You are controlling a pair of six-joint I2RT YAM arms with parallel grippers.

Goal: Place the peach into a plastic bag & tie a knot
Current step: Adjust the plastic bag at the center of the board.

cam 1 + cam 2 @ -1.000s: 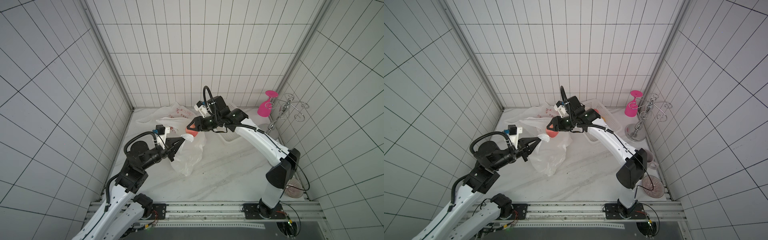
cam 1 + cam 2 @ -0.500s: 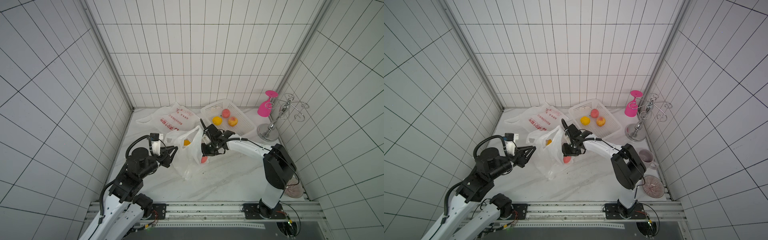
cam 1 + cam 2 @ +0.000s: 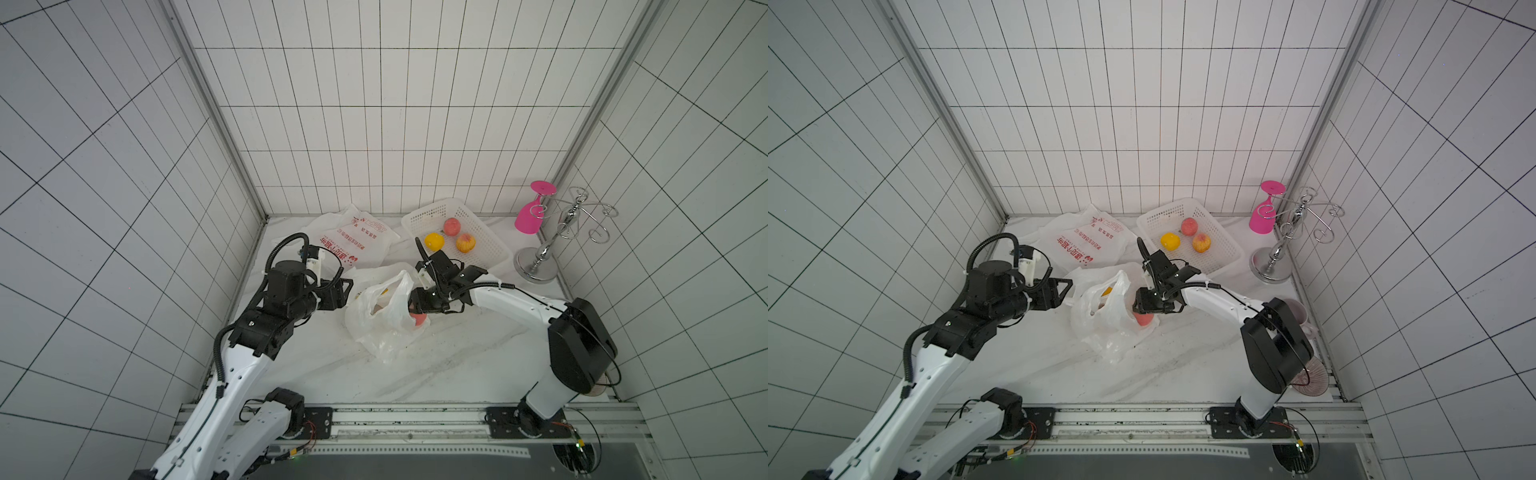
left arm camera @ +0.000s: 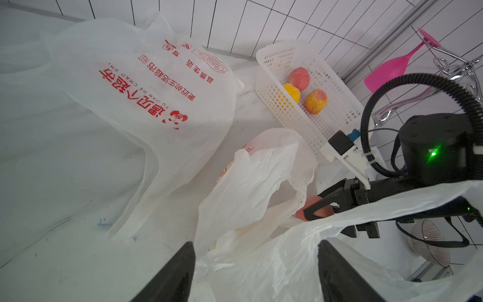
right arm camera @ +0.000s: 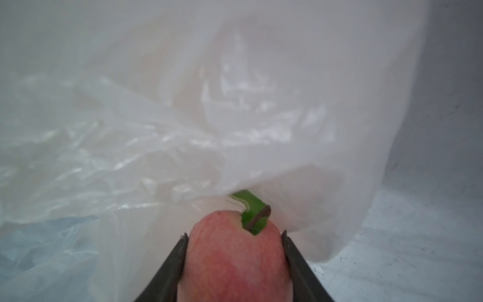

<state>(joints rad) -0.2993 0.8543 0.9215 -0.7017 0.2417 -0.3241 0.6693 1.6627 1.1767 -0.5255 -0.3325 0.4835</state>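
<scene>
Right wrist view: right gripper [image 5: 234,235] clamps the soft, likely bruisable peach [image 5: 235,264] by its flanks, in a top view at the flimsy bag [image 3: 365,332]'s three o'clock; left gripper [image 4: 255,243] gapes.

— How much of the peach [image 5: 236,261] showed in the right wrist view?
— Only its stem end. The rest ran off the frame's edge, as did most of the right gripper [image 5: 234,234] clamped on it. The plastic bag [image 5: 183,117] behind was a blur.
— And in the top views?
— Bag film veiled part of the peach. An orange lump [image 3: 384,291] sat deeper inside, too clouded to name.
— The left gripper [image 4: 256,243]?
— Cut off by its wrist frame, so only two dark tips showed.
— Lower right of a top view?
— A bowl [image 3: 1314,378] and a mug [image 3: 1302,316] were both half hidden behind the right arm [image 3: 1275,349].
</scene>
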